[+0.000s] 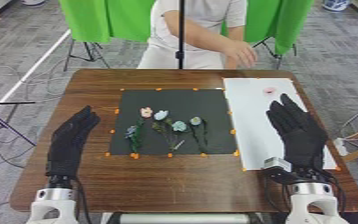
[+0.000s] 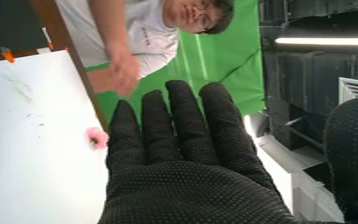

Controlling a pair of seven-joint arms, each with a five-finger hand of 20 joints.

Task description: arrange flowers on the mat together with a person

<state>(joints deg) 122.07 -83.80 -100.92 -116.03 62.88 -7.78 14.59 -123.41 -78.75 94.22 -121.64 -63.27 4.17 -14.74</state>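
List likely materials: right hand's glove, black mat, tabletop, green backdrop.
Right hand's glove: matte knit fabric, dotted texture all over.
Black mat: paper, felt or thin board, can't tell which; flat, dull surface.
Tabletop: wood or wood-look laminate, semi-gloss; brown with soft sheen.
Green backdrop: cloth, probably matte; hangs in folds.

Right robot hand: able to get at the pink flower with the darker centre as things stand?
Probably yes. The right robot hand is open, its fingertips close to the pink flower on the flat white sheet, with nothing visibly between them.
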